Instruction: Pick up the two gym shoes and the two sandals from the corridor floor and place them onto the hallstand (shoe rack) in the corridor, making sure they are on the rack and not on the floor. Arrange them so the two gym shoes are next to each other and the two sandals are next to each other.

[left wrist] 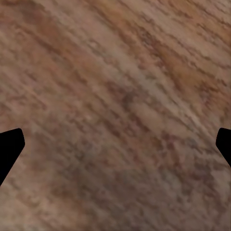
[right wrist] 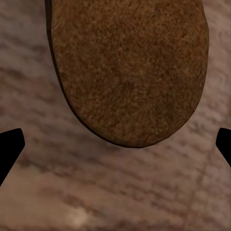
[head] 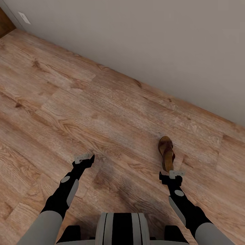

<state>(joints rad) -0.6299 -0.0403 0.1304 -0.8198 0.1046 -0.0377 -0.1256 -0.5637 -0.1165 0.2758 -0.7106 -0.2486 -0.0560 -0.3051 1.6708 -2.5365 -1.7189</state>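
Both jaws spread wide, right gripper [right wrist: 115, 144] over sandal [head: 166, 153] (heel end hidden), left gripper [left wrist: 115, 144] over corridor floor [head: 68, 102]

Matt grainy wood floor [head: 102, 112]; dull brown leathery sandal [head: 166, 152].

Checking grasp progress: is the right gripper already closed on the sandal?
No, the right gripper is open, its fingertips spread wide, and the brown sandal lies beyond them on the floor.
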